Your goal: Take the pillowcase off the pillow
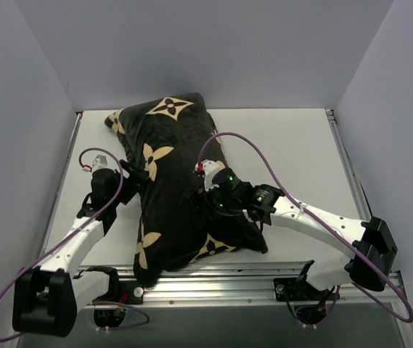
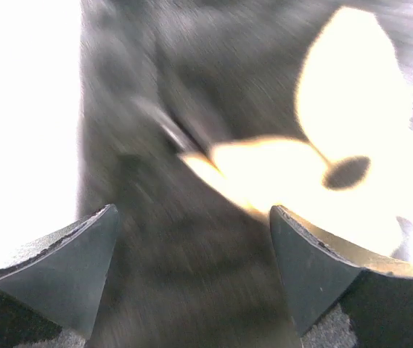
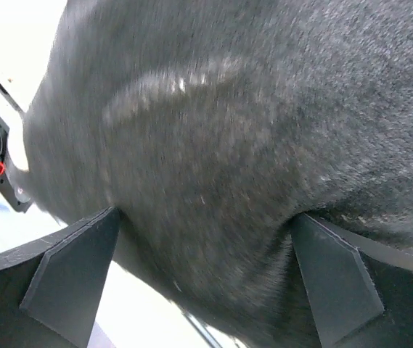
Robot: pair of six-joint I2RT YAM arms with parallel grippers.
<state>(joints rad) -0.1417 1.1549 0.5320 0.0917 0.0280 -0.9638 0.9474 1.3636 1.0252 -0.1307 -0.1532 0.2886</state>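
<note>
The pillowcase point(image 1: 171, 217), black with tan flower motifs, covers the whole cushion, which lies lengthwise from the back centre to the front rail. The white pillow is hidden inside it. My left gripper point(image 1: 139, 176) is open at the cushion's left edge. In the left wrist view point(image 2: 191, 210) black fabric and a tan flower point(image 2: 337, 130) fill the space between the wide-apart fingers. My right gripper point(image 1: 205, 197) is open over the middle of the cushion's front half. In the right wrist view point(image 3: 206, 214) a bulge of black fabric point(image 3: 228, 109) sits between the spread fingers.
The white table point(image 1: 293, 145) has grey walls on the left, back and right. A metal rail point(image 1: 213, 279) runs along the front edge under the cushion's near end. Purple cables point(image 1: 264, 163) loop above both arms.
</note>
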